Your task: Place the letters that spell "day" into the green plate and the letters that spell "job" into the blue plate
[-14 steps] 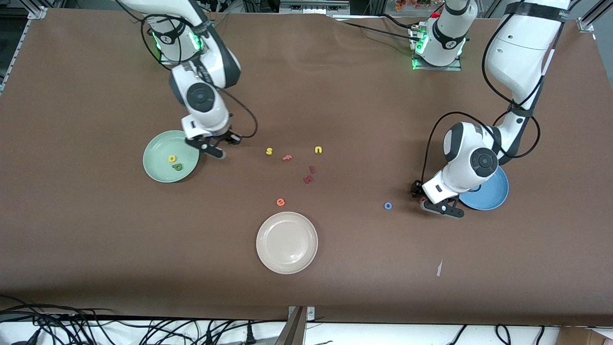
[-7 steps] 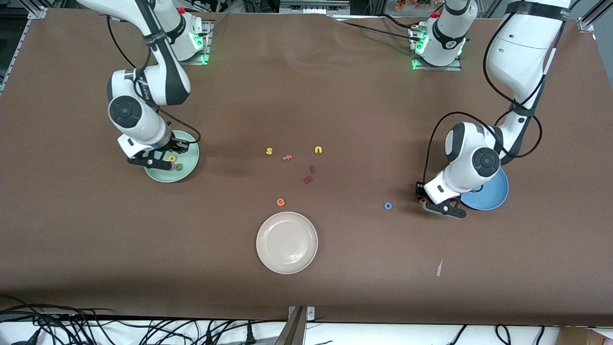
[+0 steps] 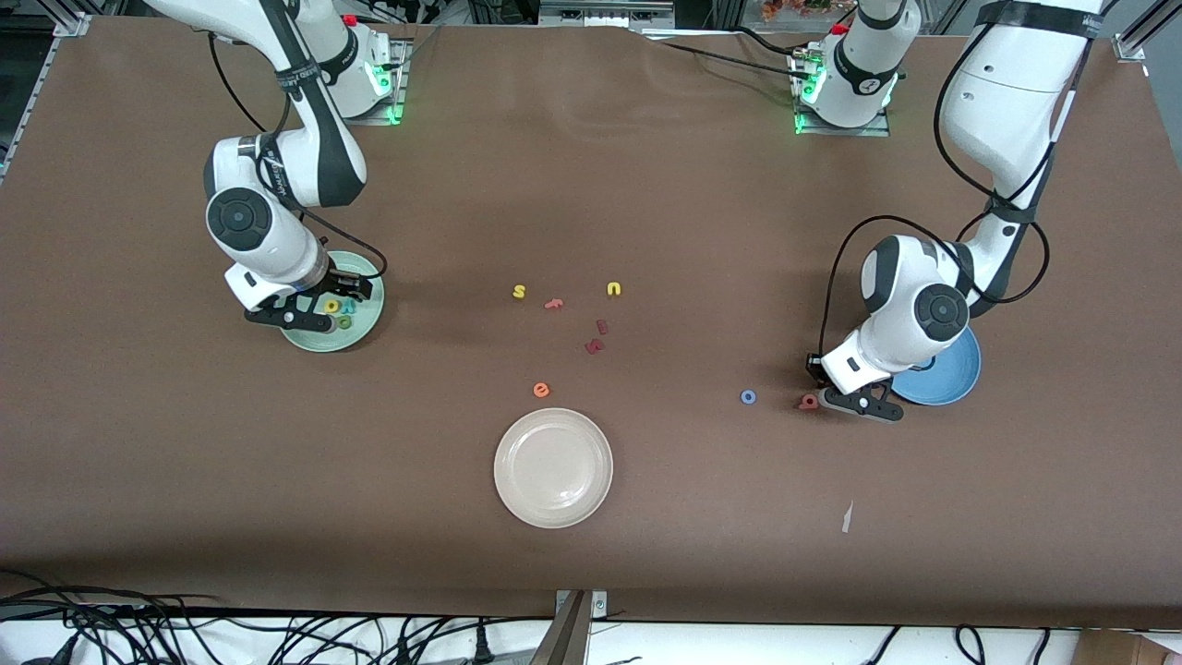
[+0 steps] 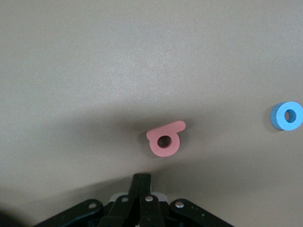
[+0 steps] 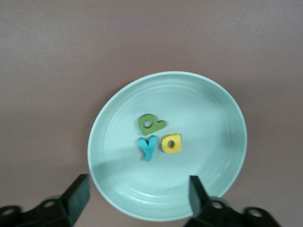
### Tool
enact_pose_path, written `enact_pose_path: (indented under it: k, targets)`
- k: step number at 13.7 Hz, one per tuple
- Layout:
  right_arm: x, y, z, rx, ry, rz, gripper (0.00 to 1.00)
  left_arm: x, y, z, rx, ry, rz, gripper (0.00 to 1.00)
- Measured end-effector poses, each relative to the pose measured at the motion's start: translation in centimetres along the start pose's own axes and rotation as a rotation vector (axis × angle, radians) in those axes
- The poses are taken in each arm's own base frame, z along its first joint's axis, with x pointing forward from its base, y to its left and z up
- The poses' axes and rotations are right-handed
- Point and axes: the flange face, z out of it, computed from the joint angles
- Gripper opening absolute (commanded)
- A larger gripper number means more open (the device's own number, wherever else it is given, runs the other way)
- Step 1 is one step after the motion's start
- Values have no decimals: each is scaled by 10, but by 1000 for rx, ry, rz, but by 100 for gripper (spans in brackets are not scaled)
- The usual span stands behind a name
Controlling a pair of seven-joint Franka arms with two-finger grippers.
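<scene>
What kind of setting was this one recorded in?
Probably a robotics lab bench: two arms bolted to a brown-covered table, loose cables along its edge, and sorting props, foam letters in a green plate.

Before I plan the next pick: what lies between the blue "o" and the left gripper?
The salmon "b" lies flat on the table between the blue "o" and the shut left gripper, untouched, as the front and left wrist views show.
</scene>
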Motion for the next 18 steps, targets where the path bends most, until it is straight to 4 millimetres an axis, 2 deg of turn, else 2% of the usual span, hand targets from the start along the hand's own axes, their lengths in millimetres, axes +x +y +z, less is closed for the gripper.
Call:
enact_pose_path:
  k: [1,5,7,9,13,15,18]
  targets:
    - [6,-2,-16,-5,-12,-1,100,1,0,-2,0,4,-1,95]
    - [21,-9,-89,-13,-46,-65,100,26,0,-33,8,78,0,96]
    - [23,-8,-135,-7,-68,-99,100,27,8,-33,-5,79,-14,96]
    - [26,-4,-175,15,-39,-150,100,25,21,-25,-16,66,-20,96]
    - [26,7,-221,44,27,-220,100,21,27,-8,-20,39,-18,94]
    - [17,14,-242,39,25,-234,100,21,26,-5,-20,35,-19,83]
    - [3,33,-274,43,42,-228,100,20,26,-4,-20,32,-19,78]
